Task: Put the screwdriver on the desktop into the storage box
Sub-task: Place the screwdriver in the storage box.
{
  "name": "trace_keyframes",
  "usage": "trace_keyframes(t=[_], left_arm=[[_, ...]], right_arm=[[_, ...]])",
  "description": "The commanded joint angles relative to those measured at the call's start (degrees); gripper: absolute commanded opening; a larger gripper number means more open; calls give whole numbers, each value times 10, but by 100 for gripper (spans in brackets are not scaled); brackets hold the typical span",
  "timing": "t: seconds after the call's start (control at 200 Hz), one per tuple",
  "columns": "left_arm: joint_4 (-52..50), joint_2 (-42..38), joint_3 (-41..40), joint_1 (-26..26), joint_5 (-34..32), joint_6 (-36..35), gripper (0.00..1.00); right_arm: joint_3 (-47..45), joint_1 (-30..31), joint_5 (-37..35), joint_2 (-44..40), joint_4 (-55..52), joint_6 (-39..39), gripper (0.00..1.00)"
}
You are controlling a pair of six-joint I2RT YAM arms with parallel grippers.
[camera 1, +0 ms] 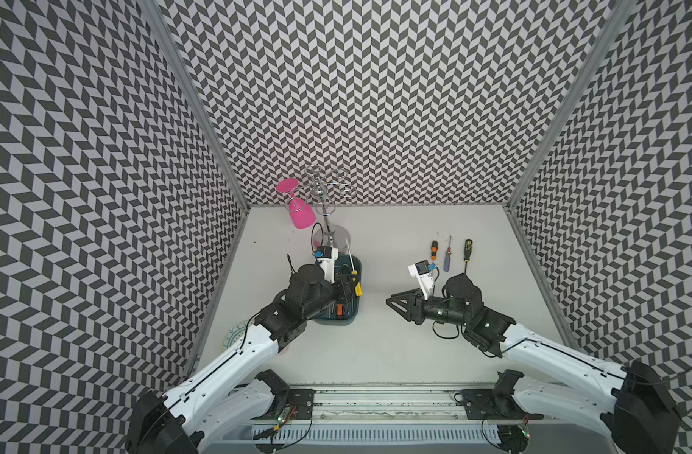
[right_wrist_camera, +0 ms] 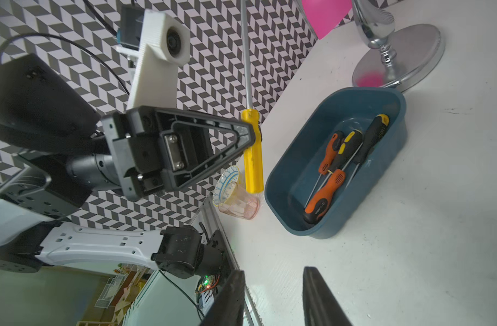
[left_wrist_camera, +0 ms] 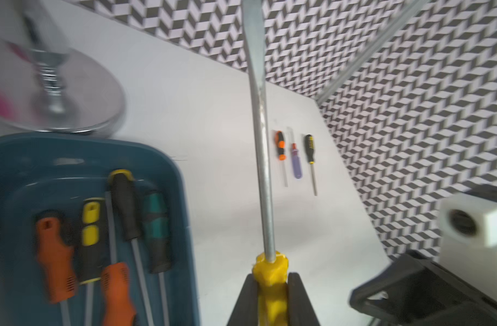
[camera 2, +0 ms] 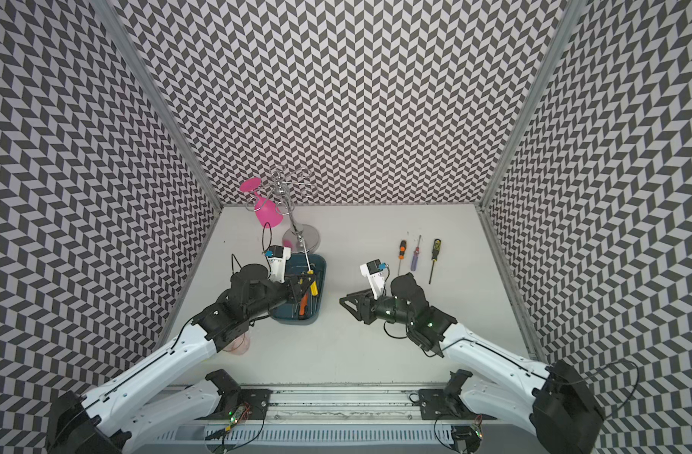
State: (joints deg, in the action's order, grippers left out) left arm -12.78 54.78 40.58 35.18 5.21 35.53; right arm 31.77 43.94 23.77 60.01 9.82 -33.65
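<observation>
Clamped tight between the black fingers of the left claw (left_wrist_camera: pixel 271 278) is the long yellow-handled steel-shafted screwdriver (left_wrist_camera: pixel 263 169). It is held in the air, steeply tilted, with its tip raised towards the back edge of the white counter (camera 1: pixel 395 353). It is carried at the rim, facing the counter's right edge, of the shallow teal-blue plastic storage box (right_wrist_camera: pixel 295 163). The box lies towards the left edge and is already loaded with several screwdrivers (right_wrist_camera: pixel 325 193). Whether the handle is over the inside cannot be told.

If the tool is released at this tilt, it is judged likely to tip over the rim or to be deflected off the pile onto the counter. If the shaft is swung down carelessly, the chrome wire stand (right_wrist_camera: pixel 416 48) behind the box, or its hanging pink plastic cup (camera 1: pixel 299 214), may be struck.

The right claw (right_wrist_camera: pixel 270 285) is seen parted and empty. Three more screwdrivers (camera 1: pixel 447 261) are left near the back right corner.
</observation>
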Motion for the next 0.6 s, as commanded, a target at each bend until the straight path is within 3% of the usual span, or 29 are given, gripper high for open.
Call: trace_keyframes(t=[0.0,0.035,0.365,0.596], left_arm=[[-147,23,26,-12,-81,-36,0],[-162,33,32,-13,-100,-39,0],[-242,174,92,-13,-255,-43,0],[-268,275,136,-10,-319,-45,0]], right_arm=[[-18,-4,-20,-15,-18,16,37],[-22,-6,-47,-15,-19,25,37],[-45,-10,-56,-26,-34,31,37],[-62,-11,-65,-57,-49,31,37]])
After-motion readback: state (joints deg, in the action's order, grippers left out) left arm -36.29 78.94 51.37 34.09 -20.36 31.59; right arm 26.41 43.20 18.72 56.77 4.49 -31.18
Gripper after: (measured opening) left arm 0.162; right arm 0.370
